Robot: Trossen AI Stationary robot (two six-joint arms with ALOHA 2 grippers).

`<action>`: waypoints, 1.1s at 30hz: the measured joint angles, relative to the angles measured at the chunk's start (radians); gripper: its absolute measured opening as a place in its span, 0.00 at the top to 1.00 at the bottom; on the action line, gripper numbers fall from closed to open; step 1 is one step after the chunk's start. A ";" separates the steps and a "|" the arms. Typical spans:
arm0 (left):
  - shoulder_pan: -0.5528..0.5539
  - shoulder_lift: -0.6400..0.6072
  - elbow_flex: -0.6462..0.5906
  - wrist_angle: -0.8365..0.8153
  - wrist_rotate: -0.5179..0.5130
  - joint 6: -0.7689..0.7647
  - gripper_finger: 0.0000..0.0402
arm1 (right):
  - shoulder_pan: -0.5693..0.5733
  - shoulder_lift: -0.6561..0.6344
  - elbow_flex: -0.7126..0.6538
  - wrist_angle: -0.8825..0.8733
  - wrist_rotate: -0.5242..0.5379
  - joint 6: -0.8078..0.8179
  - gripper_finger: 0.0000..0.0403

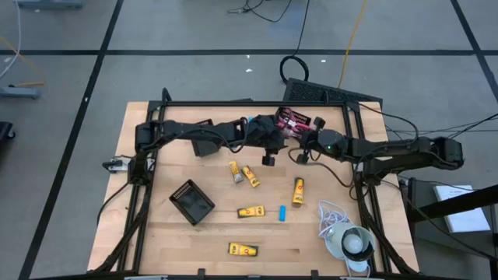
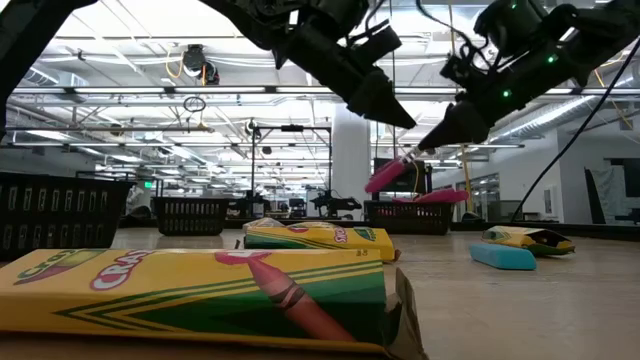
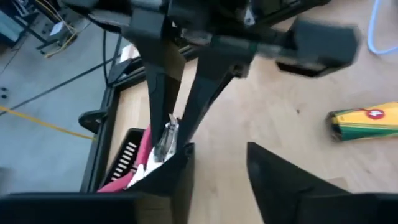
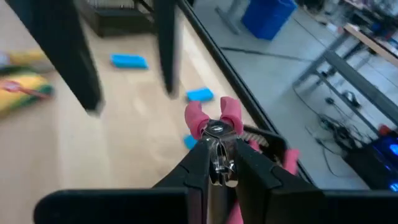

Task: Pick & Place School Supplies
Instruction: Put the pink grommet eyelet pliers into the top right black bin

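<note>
My right gripper hangs over the table's far middle and is shut on pink-handled scissors. Beside it, toward the table's left, my left gripper hovers open and empty. More pink scissors lie in a black slotted tray at the far edge. Several yellow crayon boxes lie flat across the table's middle, and a light-blue eraser lies among them. More blue erasers show in the right wrist view. My right gripper pinches the scissors between its two fingers at the metal part by the pivot. The pink handle loops stick out past the fingertips. The fingers slant down from above. The scissors are lifted clear and hang tilted below them.
A second black slotted tray sits on the table's left half. A white cord with a round grey-white object lies at the near right corner. A black frame borders the table. Bare wood lies between the boxes.
</note>
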 joint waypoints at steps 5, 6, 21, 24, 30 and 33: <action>0.010 -0.006 0.000 -0.049 -0.001 -0.001 0.81 | -0.047 -0.002 0.000 0.007 -0.005 -0.008 0.91; 0.010 -0.009 0.000 -0.064 0.001 -0.001 0.82 | -0.057 -0.002 0.000 0.003 -0.005 -0.011 0.91; -0.006 -0.139 -0.002 -0.219 0.018 0.003 0.86 | -0.202 0.017 0.002 -0.047 -0.044 0.017 0.91; -0.019 -0.178 -0.002 -0.257 0.012 0.003 0.86 | -0.245 0.049 0.003 -0.045 -0.102 0.046 0.91; -0.037 -0.283 -0.002 -0.332 0.008 0.003 0.86 | -0.282 0.126 0.003 -0.033 -0.160 0.104 0.91; -0.042 -0.340 -0.002 -0.364 0.008 0.003 0.86 | -0.282 0.142 0.003 -0.033 -0.157 0.116 0.91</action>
